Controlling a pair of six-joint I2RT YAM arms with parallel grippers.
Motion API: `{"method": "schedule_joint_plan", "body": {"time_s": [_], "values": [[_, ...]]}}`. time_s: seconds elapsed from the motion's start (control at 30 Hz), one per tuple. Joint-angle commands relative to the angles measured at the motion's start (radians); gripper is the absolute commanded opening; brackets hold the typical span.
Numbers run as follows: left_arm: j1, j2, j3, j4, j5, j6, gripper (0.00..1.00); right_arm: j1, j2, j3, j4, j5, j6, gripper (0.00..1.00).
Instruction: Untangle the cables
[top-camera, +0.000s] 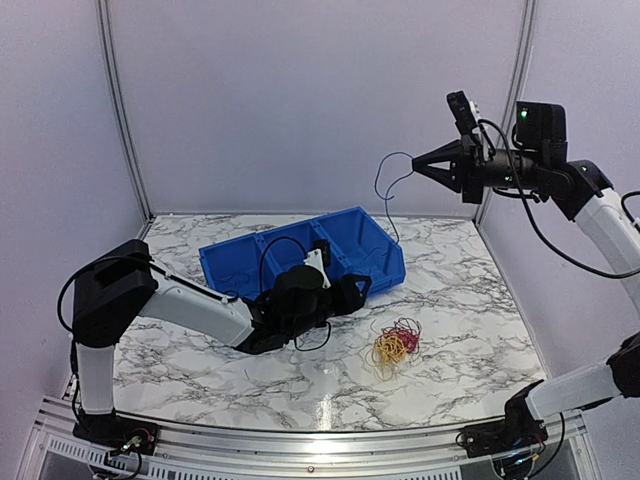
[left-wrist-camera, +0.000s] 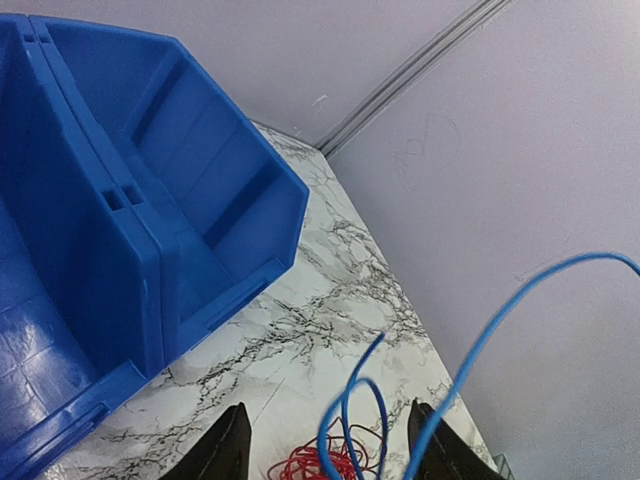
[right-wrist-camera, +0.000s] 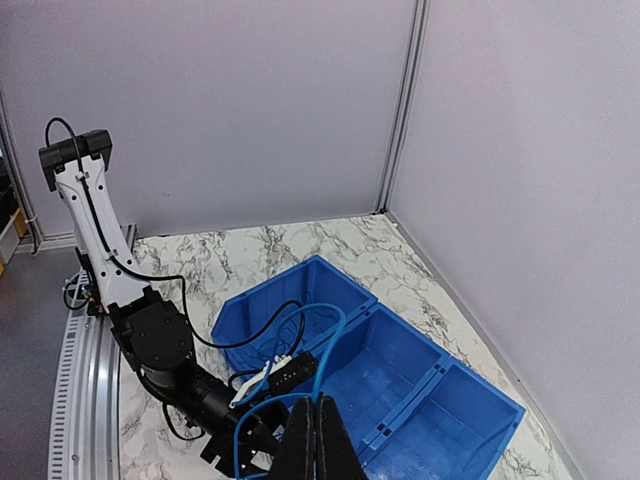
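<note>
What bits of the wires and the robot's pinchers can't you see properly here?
Top view: strands in the red and yellow cable pile are too thin to follow.
Left wrist view: the red cable is cut off by the bottom edge, the blue cable by the right edge.
Right wrist view: the shut right gripper hides where it pinches the blue cable.
Top view: the left gripper blends into its dark wrist.

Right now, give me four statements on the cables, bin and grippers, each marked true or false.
1. The right gripper is shut on the blue cable. True.
2. The red and yellow bundle lies in the blue bin. False: it lies on the table, outside the bin.
3. The left gripper has its fingers apart. True.
4. The right gripper sits low at the table. False: it is raised well above it.
</note>
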Motion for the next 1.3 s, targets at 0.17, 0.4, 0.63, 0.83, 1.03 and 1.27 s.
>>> {"method": "schedule_joint_plan", "body": {"time_s": [0.17,0.4,0.63,0.83,1.03,1.27], "values": [[-0.010,0.033,0.030,0.035,0.018,-0.028,0.50,-0.010,-0.028,-0.024,0.012,-0.005,0.001,0.00],[-0.013,0.006,-0.030,0.095,0.024,-0.006,0.46,-0.010,-0.025,-0.031,0.020,-0.013,0.006,0.00],[-0.013,0.027,-0.010,0.101,0.050,0.001,0.39,-0.010,-0.027,-0.032,0.022,-0.014,0.009,0.00],[-0.013,0.052,-0.008,0.098,0.048,0.004,0.35,-0.010,-0.027,-0.007,0.014,-0.034,0.017,0.00],[-0.012,0.068,-0.009,0.093,-0.005,0.000,0.39,-0.010,-0.025,-0.014,0.024,-0.068,0.036,0.00],[-0.013,0.099,0.025,0.075,-0.048,0.021,0.38,-0.010,-0.031,-0.006,0.023,-0.107,0.060,0.00]]}}
